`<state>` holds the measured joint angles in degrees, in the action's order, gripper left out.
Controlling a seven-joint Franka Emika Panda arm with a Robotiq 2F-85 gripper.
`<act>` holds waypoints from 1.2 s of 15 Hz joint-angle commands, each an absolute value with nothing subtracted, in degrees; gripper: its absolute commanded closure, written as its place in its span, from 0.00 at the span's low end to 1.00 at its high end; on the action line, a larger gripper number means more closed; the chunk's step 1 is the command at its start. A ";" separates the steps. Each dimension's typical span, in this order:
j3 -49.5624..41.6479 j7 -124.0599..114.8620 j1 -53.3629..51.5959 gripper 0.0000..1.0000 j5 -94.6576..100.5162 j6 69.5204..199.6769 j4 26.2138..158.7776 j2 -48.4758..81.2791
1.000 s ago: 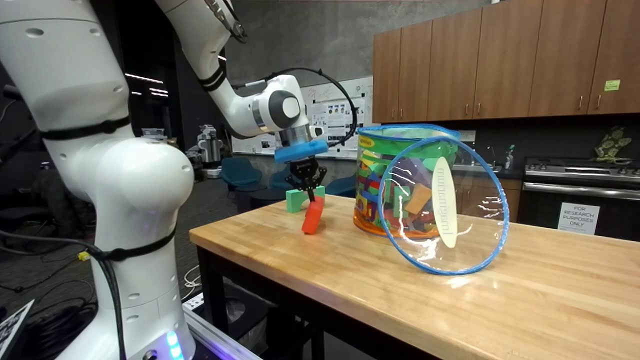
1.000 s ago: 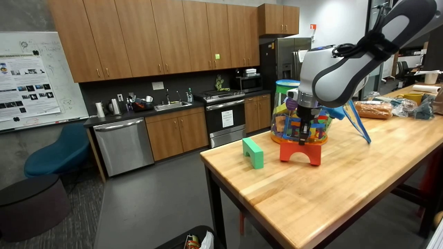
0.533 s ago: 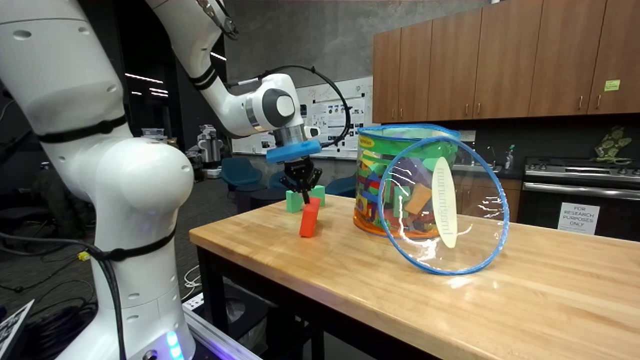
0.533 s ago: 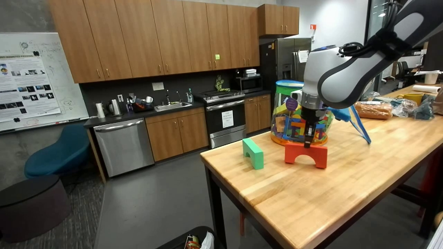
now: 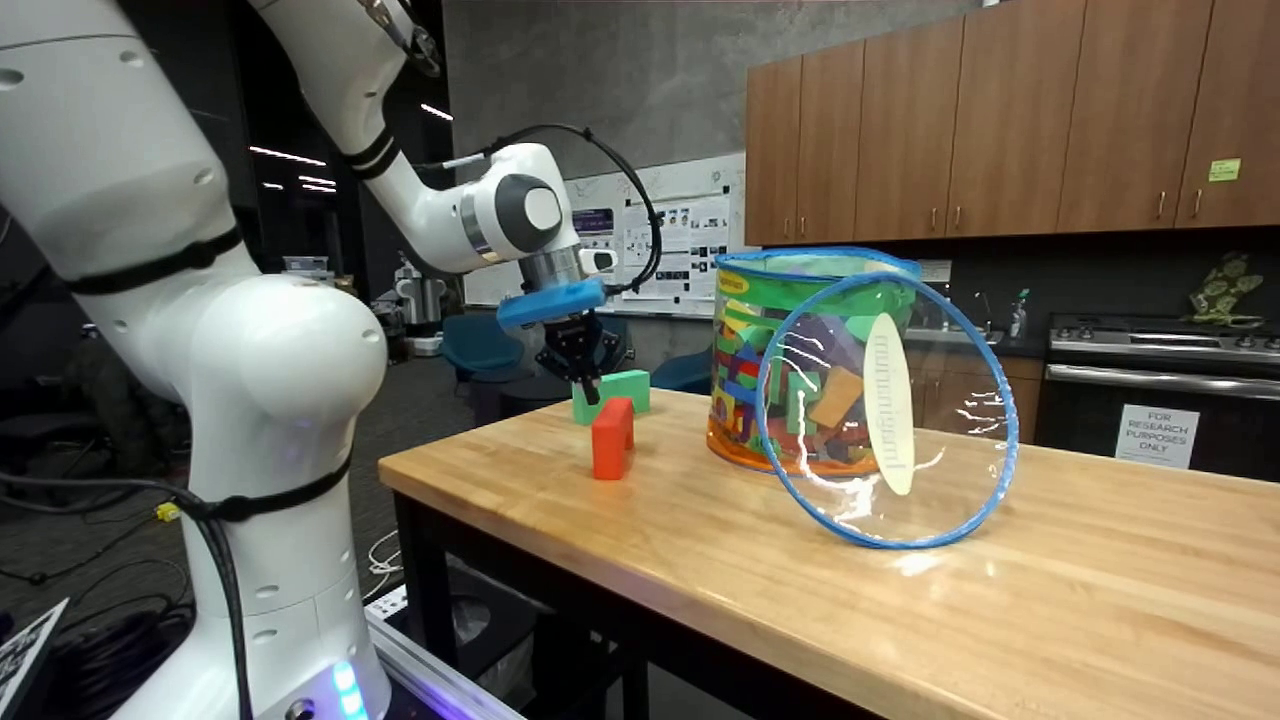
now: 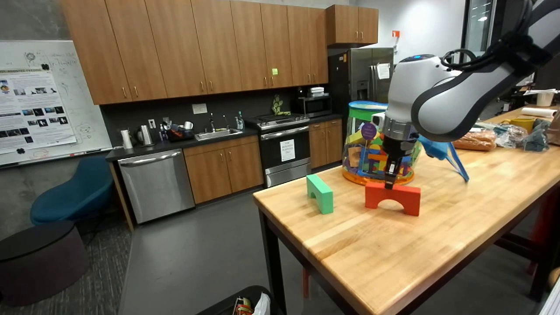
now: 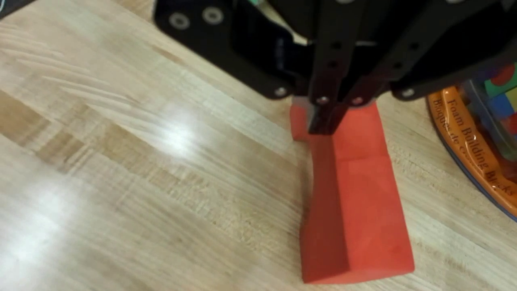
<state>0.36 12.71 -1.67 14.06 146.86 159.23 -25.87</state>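
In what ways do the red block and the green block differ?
In an exterior view, the red block shows its broad side; the green block is turned more end-on.
The gripper is close to the red block, and the green block stands farther from it.
Both are arch-shaped and stand on the table.

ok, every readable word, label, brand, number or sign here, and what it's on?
"FOR RESEARCH PURPOSES ONLY": paper sign on the oven
"Foam Building Blocks": orange base of the tub
"Bloques de", rest blurred: same base
"Imaginarium", seemingly: oval label on clear lid
Too small or blurred: poster, whiteboard writing, sticky note, purple tag, fridge paper, wall card, yellow label
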 commanded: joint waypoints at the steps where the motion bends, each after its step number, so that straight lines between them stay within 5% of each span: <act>1: 5.80 3.01 -0.96 1.00 14.97 147.40 159.06 -26.59; 5: 10.75 -4.82 -0.96 1.00 15.87 147.47 158.82 -26.92; 6: 11.10 -5.13 -0.90 0.74 16.31 147.78 158.78 -27.25; 8: 10.65 -4.00 -0.56 0.69 17.23 148.44 159.42 -28.54; 18: -1.86 15.05 0.33 0.02 16.27 145.98 155.55 -24.61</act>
